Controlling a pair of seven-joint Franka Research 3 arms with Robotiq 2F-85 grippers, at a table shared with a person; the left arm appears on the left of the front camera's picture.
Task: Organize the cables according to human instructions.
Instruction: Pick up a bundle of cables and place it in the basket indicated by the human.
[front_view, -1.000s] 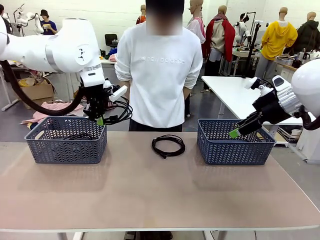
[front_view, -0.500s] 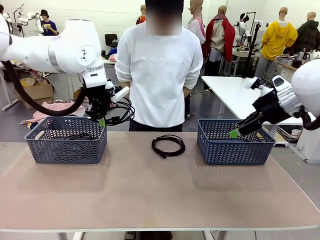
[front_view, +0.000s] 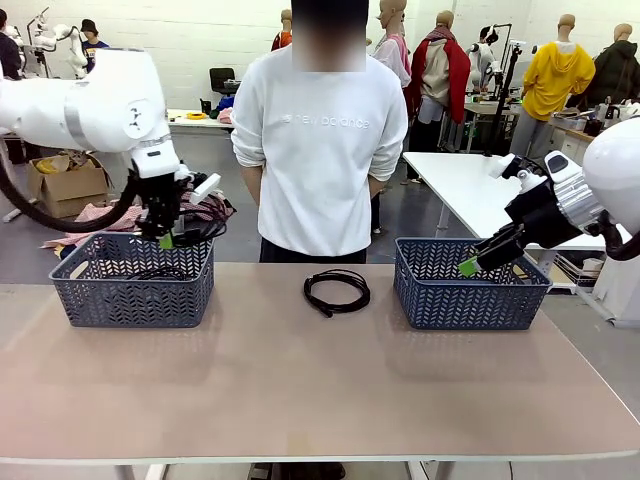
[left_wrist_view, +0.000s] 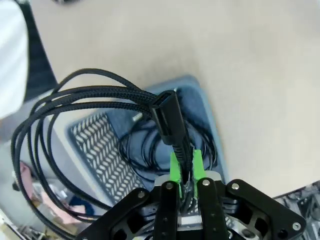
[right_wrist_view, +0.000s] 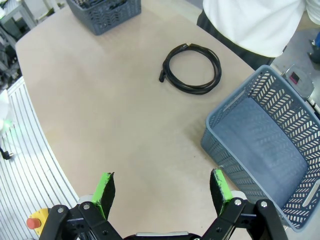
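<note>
My left gripper (front_view: 165, 240) hangs just above the left grey basket (front_view: 130, 290), shut on a coiled black cable (front_view: 203, 228). In the left wrist view the green pads (left_wrist_view: 173, 167) pinch that cable (left_wrist_view: 75, 97) just below its plug (left_wrist_view: 167, 117). Its loops hang out to the side. Another cable (left_wrist_view: 145, 150) lies in the basket (left_wrist_view: 90, 145) underneath and also shows as a dark coil (front_view: 150, 272) in the front view. A third cable (front_view: 337, 291) lies coiled on the table's middle (right_wrist_view: 192, 67). My right gripper (front_view: 468, 267) is open and empty at the right basket's (front_view: 470, 290) near rim (right_wrist_view: 162, 187).
A person in a white sweatshirt (front_view: 320, 150) stands at the far edge behind the middle cable, hands out of sight. The right basket (right_wrist_view: 265, 150) looks empty inside. Bare tabletop (front_view: 300, 380) stretches across the front.
My left arm has carried its cable leftward, from the left basket's right end to over the basket's middle. The right arm has stayed still.
</note>
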